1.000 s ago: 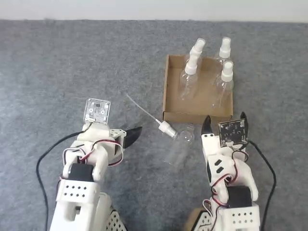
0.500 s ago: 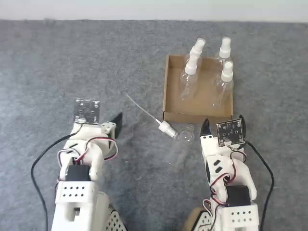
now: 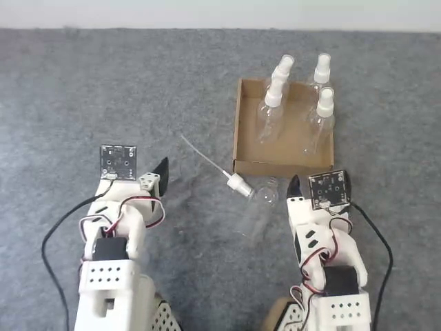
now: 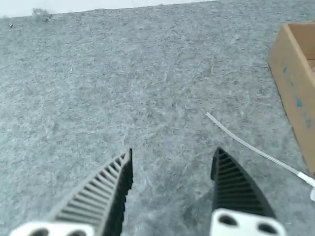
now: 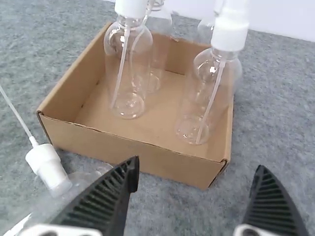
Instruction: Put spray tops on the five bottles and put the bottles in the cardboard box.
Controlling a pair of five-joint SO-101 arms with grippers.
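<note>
The cardboard box [image 3: 242, 131] [image 5: 138, 152] sits on the grey carpet, right of centre. Several clear bottles with white spray tops [image 3: 270, 110] [image 5: 129, 64] stand upright in it. One clear bottle [image 3: 256, 207] with no top lies on its side just in front of the box. A loose spray top [image 3: 240, 184] [image 5: 47, 164] lies at that bottle's mouth, its thin tube [image 4: 246, 145] trailing to the left. My right gripper [image 5: 196, 167] [image 3: 318, 186] is open, near the box's front wall and right of the lying bottle. My left gripper [image 4: 172, 152] [image 3: 141, 171] is open over bare carpet, left of the tube.
Grey carpet covers the whole table. The box's corner [image 4: 295, 78] stands to the right of my left gripper. A pale wall edge runs along the far side. Open carpet lies to the left and in front of the box.
My left arm has swung left and its gripper now points forward, farther from the spray top. My right gripper has drawn back slightly. The bottles and spray top have not moved.
</note>
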